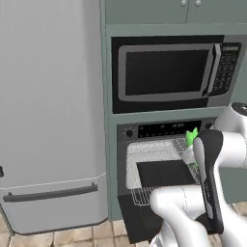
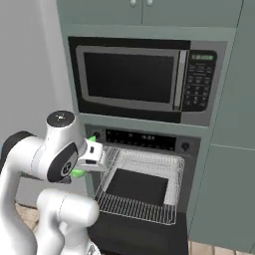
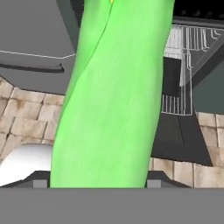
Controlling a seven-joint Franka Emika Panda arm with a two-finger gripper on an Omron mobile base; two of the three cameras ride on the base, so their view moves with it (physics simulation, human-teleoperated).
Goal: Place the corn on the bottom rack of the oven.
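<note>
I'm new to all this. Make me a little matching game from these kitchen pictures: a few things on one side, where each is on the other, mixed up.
Things:
1. corn
2. microwave
3. black tray
4. fridge

Places:
A. left of the oven
B. above the oven
C. in the hand
D. inside the open oven, among the wire racks

Pairs: 1-C, 2-B, 3-D, 4-A

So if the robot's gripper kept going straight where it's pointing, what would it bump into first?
The gripper, holding the corn, seems to point forward and down toward the open oven, so probably its rack or open door. Depth is unclear.
</note>
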